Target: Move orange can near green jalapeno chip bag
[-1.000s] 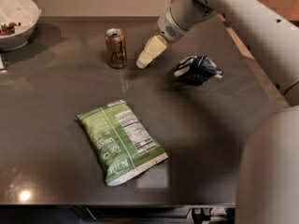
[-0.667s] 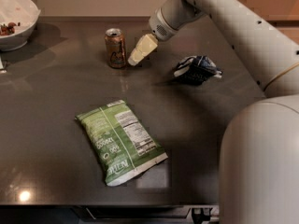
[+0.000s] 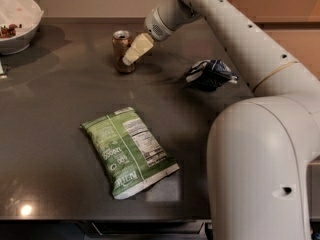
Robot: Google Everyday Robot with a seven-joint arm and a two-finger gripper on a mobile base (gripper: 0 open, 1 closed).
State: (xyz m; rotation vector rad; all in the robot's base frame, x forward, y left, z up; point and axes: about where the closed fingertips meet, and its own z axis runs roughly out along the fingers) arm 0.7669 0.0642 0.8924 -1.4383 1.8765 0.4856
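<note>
The orange can [image 3: 119,43] stands upright at the back of the dark table [image 3: 55,94], silver top showing. My gripper [image 3: 132,53] reaches down from the upper right and lies against the can's right side, covering part of it. The green jalapeno chip bag [image 3: 130,151] lies flat near the table's front edge, nutrition panel up, well in front of the can and apart from it.
A small dark navy-and-white bag [image 3: 210,74] lies right of the can. A white bowl [image 3: 17,21] with food stands at the back left corner. My arm and large white base [image 3: 260,174] fill the right side.
My gripper has moved left, from clear of the can's right side to up against the can. The can and both bags have not moved.
</note>
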